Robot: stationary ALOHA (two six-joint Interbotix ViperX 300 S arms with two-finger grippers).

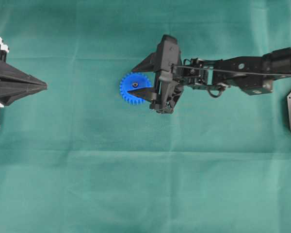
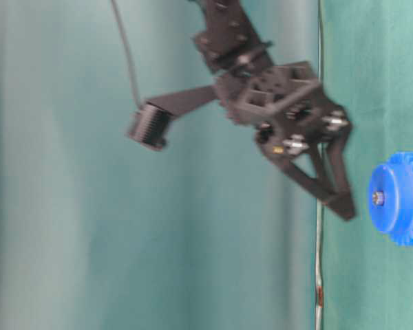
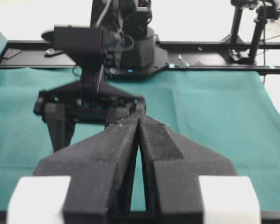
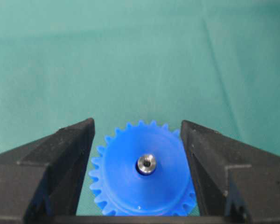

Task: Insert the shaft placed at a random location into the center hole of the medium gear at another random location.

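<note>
Medium gear (image 4: 142,175) is bright blue plastic, round, small teeth all round the rim, raised flat face on top. It lies flat on the desk (image 1: 87,170), a bit left of centre in the overhead view. The shaft (image 4: 146,163) sits upright in the center hole (image 4: 141,171); from my right wrist view I see it end-on as a small silvery-grey disc with a dimple, a sliver of dark hole showing round it. Table-level view shows the pin end poking just proud of the gear's face.

My right gripper (image 4: 136,126) is spread wide with nothing in it. The two black fingers (image 4: 60,154) stand either side of the gear, apart from the teeth, and the shaft is free between them. In the table-level view the fingertips are off the gear's face.

My left gripper (image 3: 139,120) is closed tip to tip, nothing in it, parked at the left edge of the overhead view, well apart from the gear.

Desk is covered in green cloth (image 1: 184,194) with faint fold creases. Past the cloth's far edge, in the left wrist view, a black frame rail (image 3: 214,46) runs across, bright blurred background behind.
</note>
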